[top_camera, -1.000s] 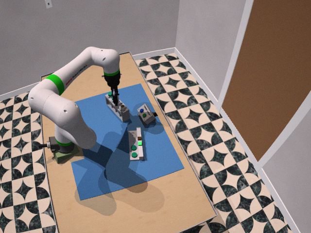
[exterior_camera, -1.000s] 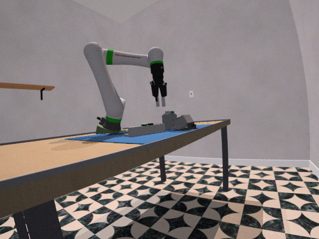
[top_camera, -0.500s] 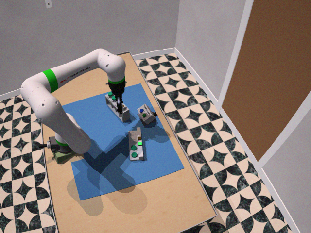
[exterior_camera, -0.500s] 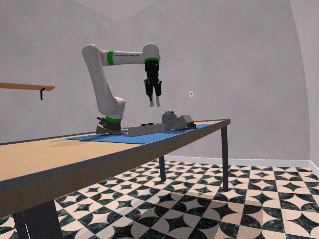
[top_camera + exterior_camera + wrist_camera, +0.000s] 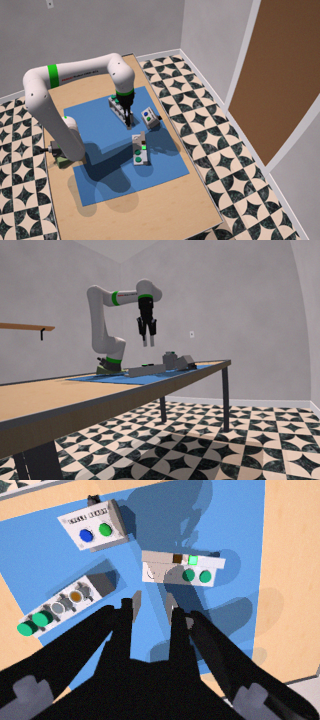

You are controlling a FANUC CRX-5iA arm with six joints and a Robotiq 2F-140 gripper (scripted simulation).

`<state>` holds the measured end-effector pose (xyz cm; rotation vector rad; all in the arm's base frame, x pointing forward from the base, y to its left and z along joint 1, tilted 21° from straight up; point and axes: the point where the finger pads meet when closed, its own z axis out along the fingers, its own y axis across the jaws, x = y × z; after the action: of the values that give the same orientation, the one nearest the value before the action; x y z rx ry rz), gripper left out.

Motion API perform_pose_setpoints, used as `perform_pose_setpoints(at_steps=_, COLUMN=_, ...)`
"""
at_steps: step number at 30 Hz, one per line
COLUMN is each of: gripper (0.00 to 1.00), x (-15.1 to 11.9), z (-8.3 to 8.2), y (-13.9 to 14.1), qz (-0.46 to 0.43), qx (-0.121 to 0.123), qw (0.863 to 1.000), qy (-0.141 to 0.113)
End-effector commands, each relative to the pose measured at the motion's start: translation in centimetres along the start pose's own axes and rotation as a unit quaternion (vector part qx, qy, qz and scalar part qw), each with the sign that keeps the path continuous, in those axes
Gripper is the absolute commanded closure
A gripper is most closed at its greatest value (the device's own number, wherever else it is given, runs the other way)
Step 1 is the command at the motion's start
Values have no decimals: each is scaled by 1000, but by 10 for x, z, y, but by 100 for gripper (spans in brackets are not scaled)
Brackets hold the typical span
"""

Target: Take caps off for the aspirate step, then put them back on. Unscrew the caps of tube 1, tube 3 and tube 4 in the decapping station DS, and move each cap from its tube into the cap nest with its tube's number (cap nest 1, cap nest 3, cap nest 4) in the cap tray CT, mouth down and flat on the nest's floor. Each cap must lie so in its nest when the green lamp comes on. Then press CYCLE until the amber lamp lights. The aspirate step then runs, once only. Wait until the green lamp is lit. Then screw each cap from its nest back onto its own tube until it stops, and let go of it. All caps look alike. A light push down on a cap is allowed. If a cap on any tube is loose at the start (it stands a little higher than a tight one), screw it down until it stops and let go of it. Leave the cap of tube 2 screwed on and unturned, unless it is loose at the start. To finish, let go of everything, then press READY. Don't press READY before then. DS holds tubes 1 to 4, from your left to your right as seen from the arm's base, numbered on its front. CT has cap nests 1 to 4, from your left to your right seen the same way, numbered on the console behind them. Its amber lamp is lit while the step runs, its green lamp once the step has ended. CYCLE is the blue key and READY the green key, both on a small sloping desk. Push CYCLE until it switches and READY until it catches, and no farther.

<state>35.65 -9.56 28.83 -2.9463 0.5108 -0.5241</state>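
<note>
My gripper point(image 5: 148, 344) hangs high above the blue mat, between the decapping station point(image 5: 120, 109) and the cap tray point(image 5: 141, 151). Its fingers stand partly apart with nothing between them. In the wrist view the station point(image 5: 60, 607) has green caps point(image 5: 34, 623) on the two tubes at one end, and the other two tubes point(image 5: 67, 601) stand open. The cap tray point(image 5: 182, 570) holds two green caps point(image 5: 196, 575) side by side at one end, and its other nests are empty. Its green lamp point(image 5: 193, 559) is lit, and the lamp beside it point(image 5: 177, 558) is dark.
The sloping key desk point(image 5: 150, 117) stands right of the station, with the blue key point(image 5: 86, 535) and the green key point(image 5: 104, 529). The arm's base point(image 5: 62, 157) sits at the left edge of the table. A shelf point(image 5: 25, 326) hangs on the wall.
</note>
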Motion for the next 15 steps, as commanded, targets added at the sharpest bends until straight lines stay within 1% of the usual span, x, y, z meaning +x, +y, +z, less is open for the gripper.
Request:
perform_pose_setpoints(at_steps=1, gripper=71, x=12, z=1, y=31, qz=-2, qx=7, qw=1000, qy=-6)
perform_pose_setpoints(at_steps=2, gripper=71, x=12, z=1, y=31, qz=-2, qx=7, qw=1000, qy=-6)
perform_pose_setpoints(at_steps=4, gripper=71, x=18, z=1, y=46, qz=-2, qx=7, qw=1000, qy=-6)
perform_pose_setpoints(at_steps=5, gripper=71, x=18, z=1, y=46, qz=-2, qx=7, qw=1000, qy=-6)
perform_pose_setpoints(at_steps=7, gripper=71, x=24, z=2, y=62, qz=-2, qx=7, qw=1000, qy=-6)
perform_pose_setpoints(at_steps=8, gripper=71, x=24, z=2, y=62, qz=-2, qx=7, qw=1000, qy=-6)
perform_pose_setpoints(at_steps=10, gripper=71, x=30, z=2, y=78, qz=-2, qx=7, qw=1000, qy=-6)
perform_pose_setpoints(at_steps=12, gripper=71, x=30, z=2, y=78, qz=-2, qx=7, qw=1000, qy=-6)
perform_pose_setpoints(at_steps=15, gripper=71, x=38, z=2, y=100, qz=-2, qx=7, qw=1000, qy=-6)
